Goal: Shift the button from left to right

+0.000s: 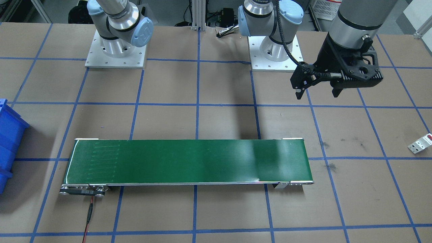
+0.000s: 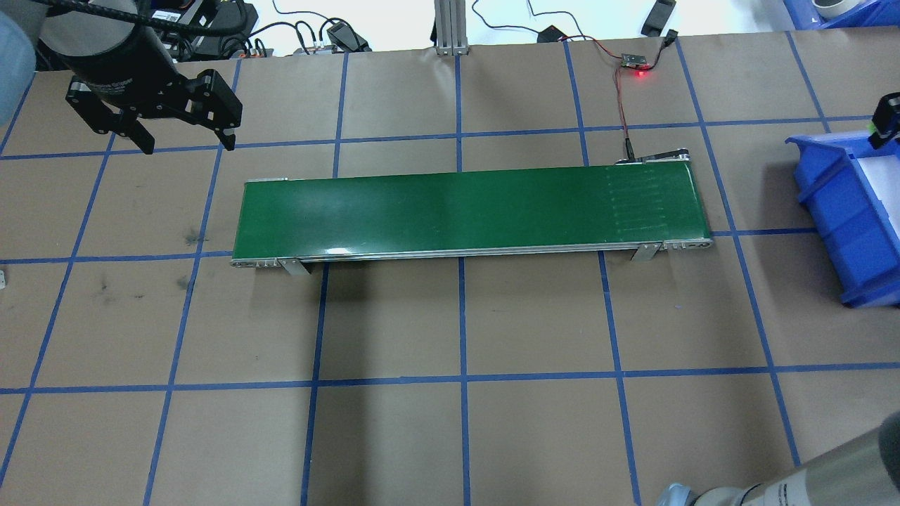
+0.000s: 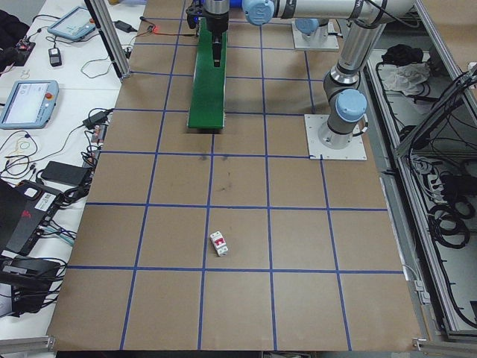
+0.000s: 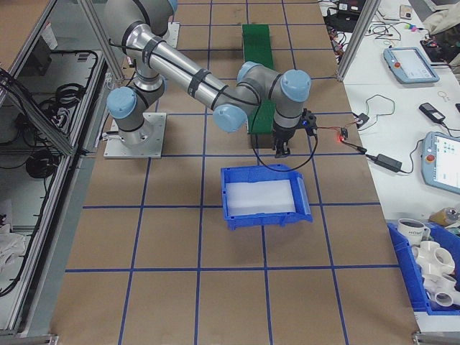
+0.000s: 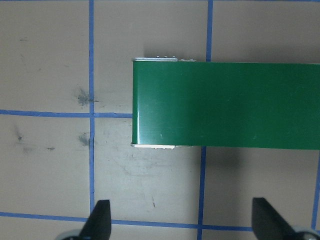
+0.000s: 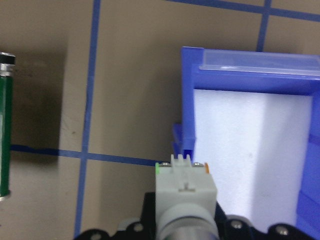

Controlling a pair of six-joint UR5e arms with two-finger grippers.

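One button (image 6: 184, 187), white-bodied with a green edge on one side and an orange edge on the other, sits clamped between the jaws of the right gripper (image 6: 185, 227), above the near wall of the blue bin (image 6: 189, 95). In the overhead view only a sliver of that gripper (image 2: 884, 119) shows at the right edge, over the bin (image 2: 823, 183).

Bin: white-lined inside, standing on the brown paper table (image 2: 457, 316) beyond the conveyor's right end, well apart from it.

Conveyor (image 2: 464, 211): long green belt, bare on top, lying across the middle of the table; red and black wires (image 2: 619, 98) run from its far right corner to a small board with a lit red lamp (image 2: 636, 70).

Left gripper (image 2: 186, 144): fingers spread wide, nothing between them, hanging above the table off the conveyor's left end; its wrist camera shows both fingertips (image 5: 100, 217) over bare paper and blue tape lines (image 5: 91, 150).

White block with a red mark (image 3: 218, 243): alone on the table's far left portion, well apart from the conveyor and both grippers.

Open room: wide bare paper between conveyor and robot side, and around the block.
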